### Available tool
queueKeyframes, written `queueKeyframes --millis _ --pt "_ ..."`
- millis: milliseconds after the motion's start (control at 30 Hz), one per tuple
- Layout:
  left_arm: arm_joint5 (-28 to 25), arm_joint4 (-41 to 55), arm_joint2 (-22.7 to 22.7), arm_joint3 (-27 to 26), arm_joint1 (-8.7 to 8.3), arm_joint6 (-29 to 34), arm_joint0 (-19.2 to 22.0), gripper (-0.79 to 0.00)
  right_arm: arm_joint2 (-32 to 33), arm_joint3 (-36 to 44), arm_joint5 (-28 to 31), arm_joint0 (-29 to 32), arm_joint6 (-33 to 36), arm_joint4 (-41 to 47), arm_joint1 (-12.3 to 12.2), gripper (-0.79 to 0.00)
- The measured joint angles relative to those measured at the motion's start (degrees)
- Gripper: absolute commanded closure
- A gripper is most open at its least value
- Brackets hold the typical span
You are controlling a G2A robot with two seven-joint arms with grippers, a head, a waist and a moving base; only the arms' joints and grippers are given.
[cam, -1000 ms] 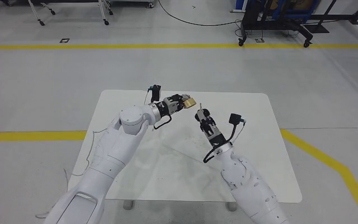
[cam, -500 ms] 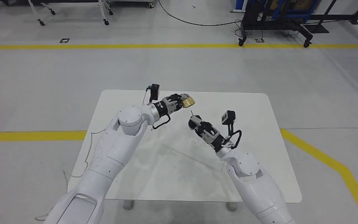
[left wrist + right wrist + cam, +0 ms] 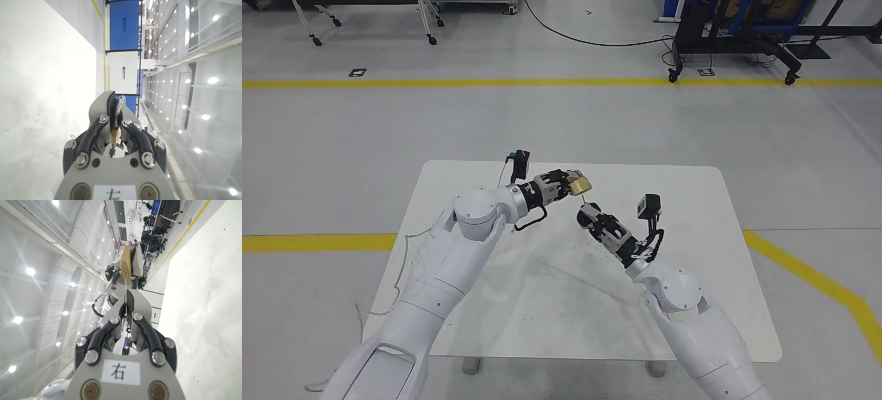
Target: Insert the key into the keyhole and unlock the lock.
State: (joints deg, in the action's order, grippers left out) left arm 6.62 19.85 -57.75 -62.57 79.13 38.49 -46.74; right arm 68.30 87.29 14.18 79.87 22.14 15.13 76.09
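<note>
White table (image 3: 692, 300) with round corners sits on a pale grey floor, and a yellow line (image 3: 542, 82) runs across the floor behind it. Look over the far half of the table, near its middle, and you will find both arms lifted up in the air and pointing at each other. Your left gripper (image 3: 572, 183) is squeezed tight on the brass padlock (image 3: 582, 184). From the left wrist you can see its silver loop (image 3: 121, 102) pinched between the black pads, with the gold body (image 3: 115, 135) sitting closer to the palm. Your right gripper (image 3: 587, 213) is just beside it, a little nearer to the robot, and it is clamped on the key (image 3: 125, 285). From the right wrist you see the thin key blade sticking out past the fingertips and pointing straight at the bottom face of the padlock (image 3: 126, 264). The small keyhole (image 3: 125, 273) is on that face. The key tip touches the edge of the padlock just below the hole, but you cannot tell if it has gone inside.
</note>
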Motion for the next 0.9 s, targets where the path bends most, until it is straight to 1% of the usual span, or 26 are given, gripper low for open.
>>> queueKeyframes --millis 267,900 --pt "0.3 -1.3 0.1 0.3 0.01 0.3 0.3 0.000 0.5 0.7 -0.1 0.7 0.1 -0.2 -0.2 0.000" --pt "-0.3 -2.5 0.3 0.5 0.11 1.8 0.5 0.000 0.1 0.1 -1.4 0.2 -0.5 -0.8 -0.1 0.000"
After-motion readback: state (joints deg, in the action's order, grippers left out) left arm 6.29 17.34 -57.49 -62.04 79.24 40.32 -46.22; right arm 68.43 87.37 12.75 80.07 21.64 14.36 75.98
